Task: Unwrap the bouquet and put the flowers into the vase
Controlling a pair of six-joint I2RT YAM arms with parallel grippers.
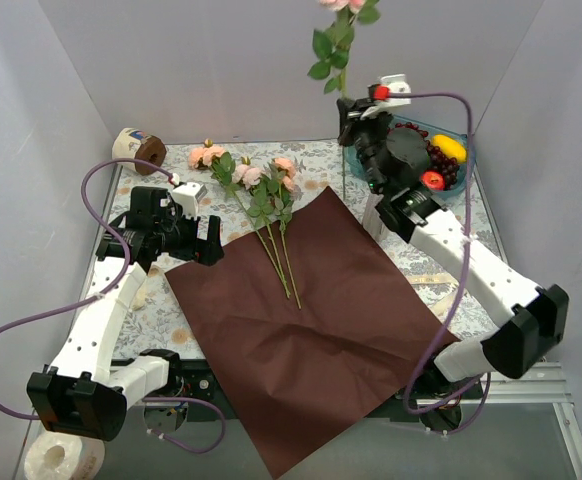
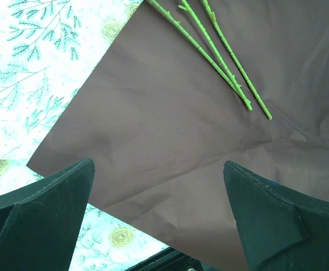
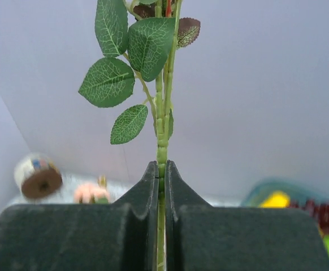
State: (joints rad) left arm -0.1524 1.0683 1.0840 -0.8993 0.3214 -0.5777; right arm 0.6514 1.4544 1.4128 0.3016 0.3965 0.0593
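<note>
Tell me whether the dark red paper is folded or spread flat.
Spread flat: the dark red paper lies open as one creased sheet, with three loose stems resting across its far corner.

Plain pale grey walls [image 1: 221, 70] enclose the counter [image 1: 161, 310] on the left, far and right sides. A white cloth [image 2: 23, 73] printed with green sprigs and yellow roses covers it under soft, even light.

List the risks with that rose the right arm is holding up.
1. The right tool pinches the rose by its thin stem, with leaves and bloom high above, so it may swivel or slip.
2. The vase shows in no view. Lowering blind could hit the fruit bowl close by.
</note>
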